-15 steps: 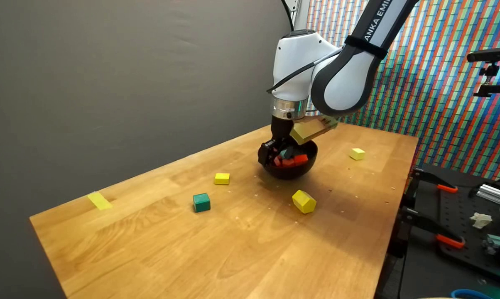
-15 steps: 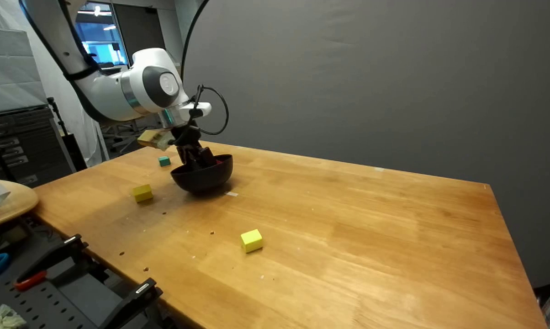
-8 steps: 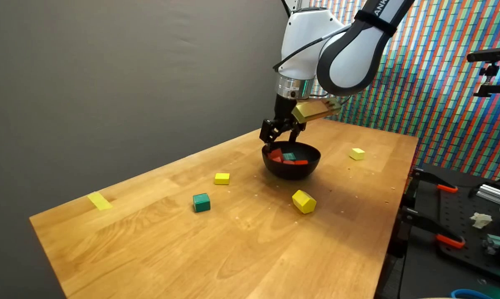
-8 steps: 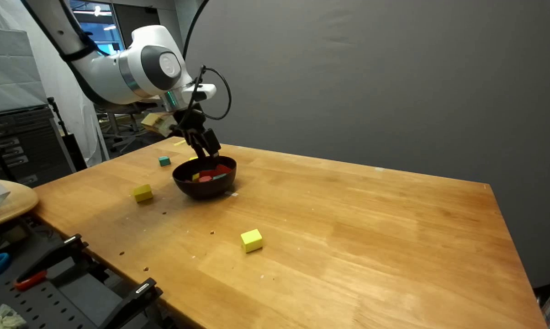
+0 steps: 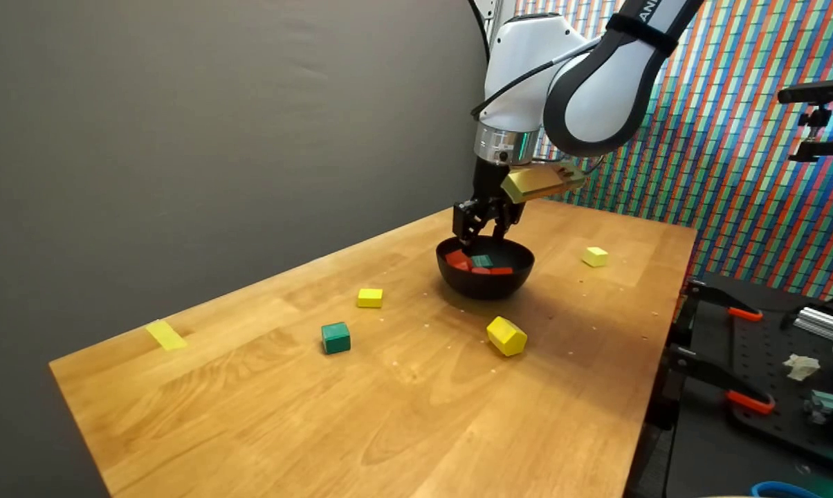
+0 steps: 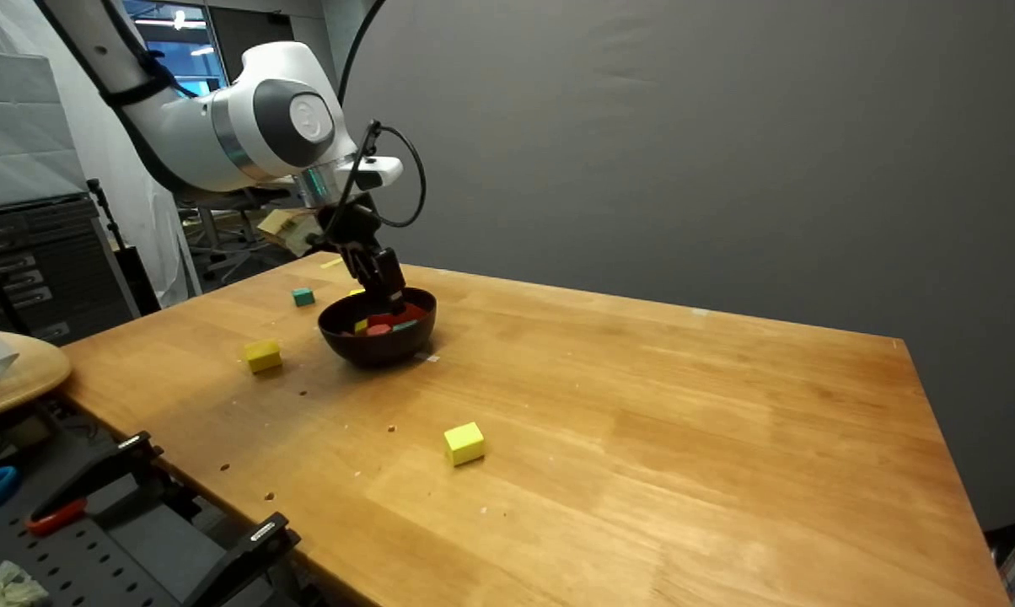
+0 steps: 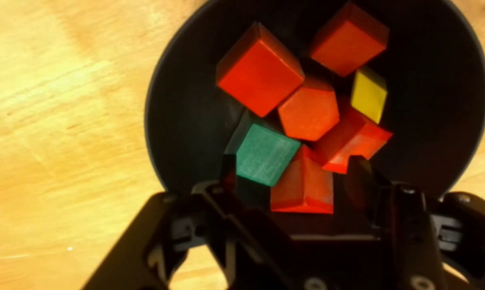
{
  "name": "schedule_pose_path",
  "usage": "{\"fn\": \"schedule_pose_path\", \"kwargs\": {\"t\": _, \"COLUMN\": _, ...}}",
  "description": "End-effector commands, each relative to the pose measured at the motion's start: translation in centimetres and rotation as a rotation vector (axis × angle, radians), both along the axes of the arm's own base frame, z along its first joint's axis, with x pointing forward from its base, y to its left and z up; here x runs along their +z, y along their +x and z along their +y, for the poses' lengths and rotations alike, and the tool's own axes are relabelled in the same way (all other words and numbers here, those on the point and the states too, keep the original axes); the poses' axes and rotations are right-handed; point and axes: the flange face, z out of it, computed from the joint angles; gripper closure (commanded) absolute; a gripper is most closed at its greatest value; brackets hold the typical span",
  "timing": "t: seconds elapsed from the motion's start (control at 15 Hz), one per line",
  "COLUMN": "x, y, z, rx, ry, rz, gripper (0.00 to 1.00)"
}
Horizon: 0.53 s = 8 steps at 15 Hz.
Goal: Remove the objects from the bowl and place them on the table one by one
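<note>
Behind my wooden counter (image 5: 264,422) a grey wall (image 5: 236,152) is rising; on the wood, a green block (image 5: 335,337) and three yellow blocks (image 5: 506,336) are lying clear of the black bowl (image 5: 484,286). I am taking those four as done, while seven are waiting inside: five red blocks (image 7: 262,74), another green block (image 7: 266,155) and a small yellow block (image 7: 369,96). My hand (image 7: 294,167) is hanging at the bowl's mouth with its fingers (image 7: 365,179) standing fairly wide apart and nothing in its hold; whether a tip is touching anything, I cannot tell.

Crowding is worrying me most. Between my fingers, in the wrist view, a roof-shaped red block (image 7: 303,185) and the green one are sitting side by side, so closing now could be catching both, or just a corner of one that would be twisting free. Those sloping red faces could be squirting out under pressure. One finger (image 5: 466,228) is apparently standing close to the bowl's far rim in an exterior view; going lower there could be shoving or tipping the bowl. A loose hold could be shedding its block at the rim.
</note>
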Motion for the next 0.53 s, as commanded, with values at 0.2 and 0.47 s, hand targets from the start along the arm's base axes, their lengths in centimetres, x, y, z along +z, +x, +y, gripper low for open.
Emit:
{"fn": "schedule_pose_path", "kwargs": {"t": 0.2, "x": 0.1, "y": -1.1, "z": -0.6, "rx": -0.019, "ry": 0.004, "rz": -0.002, "gripper": 0.17}}
{"fn": "schedule_pose_path", "kwargs": {"t": 0.47, "x": -0.5, "y": -1.9, "z": 0.4, "rx": 0.023, "ry": 0.025, "rz": 0.040, "gripper": 0.13}}
